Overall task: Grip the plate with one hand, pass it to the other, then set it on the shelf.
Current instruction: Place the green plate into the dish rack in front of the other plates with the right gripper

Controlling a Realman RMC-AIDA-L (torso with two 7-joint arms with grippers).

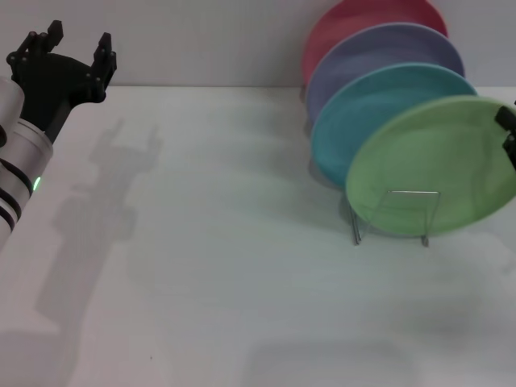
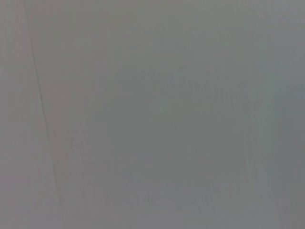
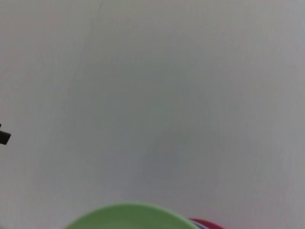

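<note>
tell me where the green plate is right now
In the head view the green plate stands on edge at the front of the wire rack, on the table's right side, just ahead of the turquoise plate.

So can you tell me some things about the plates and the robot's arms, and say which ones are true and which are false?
1. The green plate is at the front of the row of plates. True.
2. The green plate lies flat on the table. False: it stands tilted on edge in the wire shelf.
3. The left pincer is holding a plate. False: it is open and empty, far to the left of the plates.
4. A turquoise plate stands right behind the green one. True.
5. There are only two plates. False: there are four, green, turquoise, lavender and red.
</note>
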